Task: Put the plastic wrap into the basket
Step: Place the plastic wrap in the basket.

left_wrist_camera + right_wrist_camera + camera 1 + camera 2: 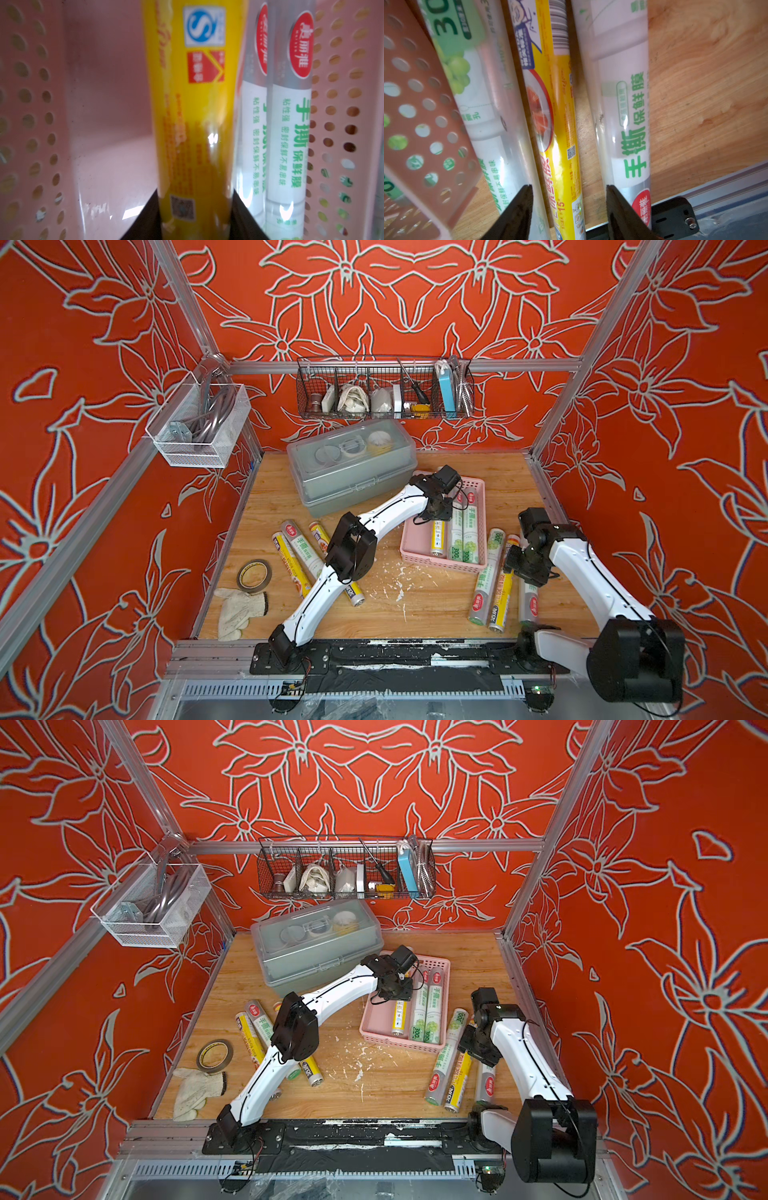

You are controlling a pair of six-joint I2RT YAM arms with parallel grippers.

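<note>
Placing step in hand, by the look of it: opening the left jaws around a yellow roll (193, 124) lying low inside the pink basket (31, 124), just beside two white-green rolls (291, 124) resting against the basket's perforated wall. Calling next for closing those jaws again. Holding the right jaws apart astride a second yellow roll (560, 135) on the desk (706, 83) just outside the basket, squeezed between two more white-green rolls (625, 124); needing a narrow, centred close to avoid nipping a neighbour. Leaving three further rolls (301, 549) well apart from the basket, on its other side. Handling slick, glossy film-sleeved cylinders, likely rolling freely on smooth wood grain; dropping into rigid moulded plastic.
</note>
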